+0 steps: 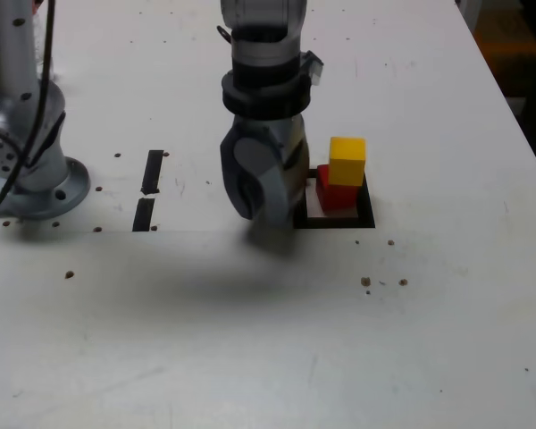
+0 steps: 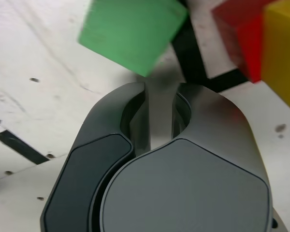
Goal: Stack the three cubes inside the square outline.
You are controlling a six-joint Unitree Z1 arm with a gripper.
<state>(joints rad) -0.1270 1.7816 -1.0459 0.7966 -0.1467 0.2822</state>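
Your hand [image 2: 163,86] is clenched to a narrow gap, nothing between the fingertips. Red [image 1: 338,197] sits inside the square [image 1: 338,222] as the base; yellow [image 1: 347,162] rides on it, set off toward the exterior view's right. That overhang likely leaves less margin for a third cube. Green [image 2: 132,31] is just off the fingertips, by the tape, hidden in the exterior view; can't tell if it's on the desk [image 1: 188,340]. Looks like you need to open, straddle green, then lift clear of the stack and centre it.
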